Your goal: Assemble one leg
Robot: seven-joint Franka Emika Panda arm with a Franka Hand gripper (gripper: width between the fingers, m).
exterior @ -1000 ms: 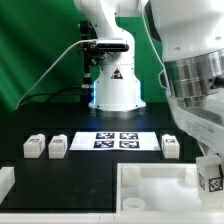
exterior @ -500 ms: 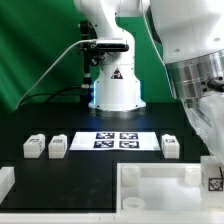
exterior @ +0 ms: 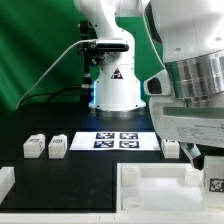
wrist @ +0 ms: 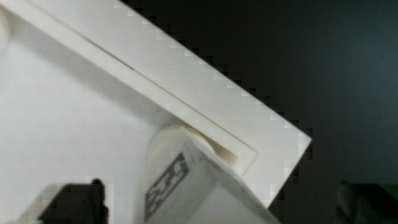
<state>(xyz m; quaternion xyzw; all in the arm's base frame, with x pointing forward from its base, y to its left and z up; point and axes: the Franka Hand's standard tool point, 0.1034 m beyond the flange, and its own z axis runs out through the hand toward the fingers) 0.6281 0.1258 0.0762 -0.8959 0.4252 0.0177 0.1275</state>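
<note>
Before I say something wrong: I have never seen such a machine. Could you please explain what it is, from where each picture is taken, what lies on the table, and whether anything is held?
This is one robot arm with a two-finger gripper. The exterior view comes from a camera off the arm. The wrist view comes from a camera on the wrist, looking along the fingers.

On the black table lie the marker board, three loose legs and the large white tabletop. A fourth leg stands at a corner of the tabletop.

In the wrist view the two dark fingers stand apart, one on each side of this leg, and do not seem to touch it. So nothing appears to be held.
</note>
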